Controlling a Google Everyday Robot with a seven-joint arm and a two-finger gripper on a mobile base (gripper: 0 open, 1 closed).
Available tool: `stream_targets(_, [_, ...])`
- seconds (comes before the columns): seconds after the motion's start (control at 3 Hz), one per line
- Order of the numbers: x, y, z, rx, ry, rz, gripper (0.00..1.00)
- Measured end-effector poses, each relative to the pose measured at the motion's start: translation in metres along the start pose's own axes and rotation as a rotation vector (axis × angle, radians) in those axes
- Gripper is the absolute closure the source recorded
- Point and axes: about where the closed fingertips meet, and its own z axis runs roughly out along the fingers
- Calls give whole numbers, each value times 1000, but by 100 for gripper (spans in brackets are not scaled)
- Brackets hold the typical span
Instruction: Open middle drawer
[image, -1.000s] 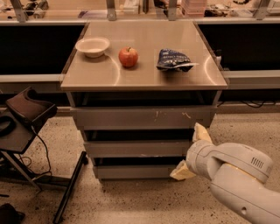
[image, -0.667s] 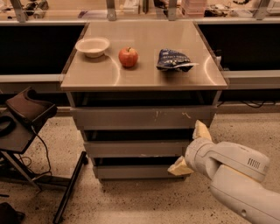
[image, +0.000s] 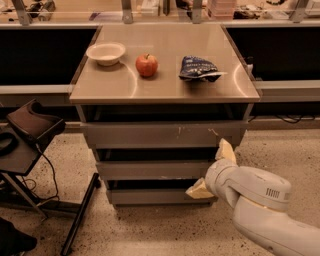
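In the camera view, a grey metal cabinet with three drawer fronts is seen under a steel worktop (image: 165, 40). On the worktop a pale bowl (image: 105, 53), a red apple (image: 146, 65) and a dark blue snack bag (image: 198, 68) are placed, well apart from the arm.

The middle drawer (image: 150, 170) is found between the taller scratched top front (image: 160, 134) and the short bottom front (image: 155, 196). It is judged to be closed, because its front lies about in line with the other two.

The pincer (image: 212, 170) is held at the right end of the middle drawer, with its fingers spread wide. The upper finger (image: 226, 150) is seen just under the top front, and the lower finger (image: 199, 190) near the gap above the bottom front. Whether the drawer is touched cannot be told.

Compared with a second ago, the pincer has been shifted a little to the left, closer to the drawer's end. The spread is unchanged and the drawer has not been moved. The approach is therefore judged to be nearly finished, while gripping and pulling are not yet done.
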Motion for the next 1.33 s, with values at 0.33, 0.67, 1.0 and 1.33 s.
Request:
stream_targets(0.33, [0,24,22,24,-11,25,0])
stream_targets(0.67, [0,24,22,24,-11,25,0])
stream_targets(1.0, [-1,28,22,2,-1,5,0])
stream_targets(1.33, [16,40,38,-33,28,43,0])
